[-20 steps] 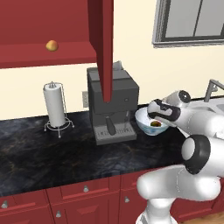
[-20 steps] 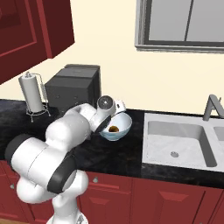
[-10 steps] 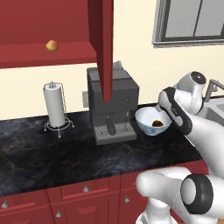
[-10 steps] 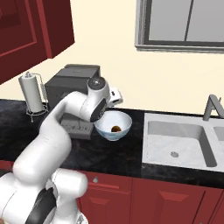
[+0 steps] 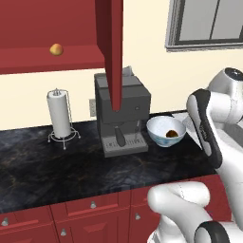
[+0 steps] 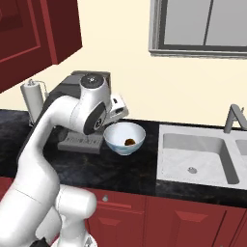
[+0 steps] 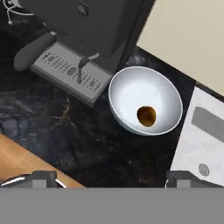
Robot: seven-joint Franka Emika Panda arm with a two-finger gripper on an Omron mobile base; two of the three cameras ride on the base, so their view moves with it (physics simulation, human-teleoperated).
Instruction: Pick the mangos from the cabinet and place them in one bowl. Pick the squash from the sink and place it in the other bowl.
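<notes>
Dark orange-brown mango (image 7: 146, 115) lying inside the round pale bluish-white bowl (image 7: 131, 87) beside the grey coffee machine (image 5: 122, 111), yellow-orange mango (image 5: 56, 49) seen on the red cabinet shelf (image 5: 52, 60), gripper (image 7: 111, 179) held wide apart above the bowl, nothing gripped

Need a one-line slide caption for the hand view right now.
Open gripper above the pale bowl holding one dark orange-brown mango, beside the coffee machine on the black counter.
</notes>
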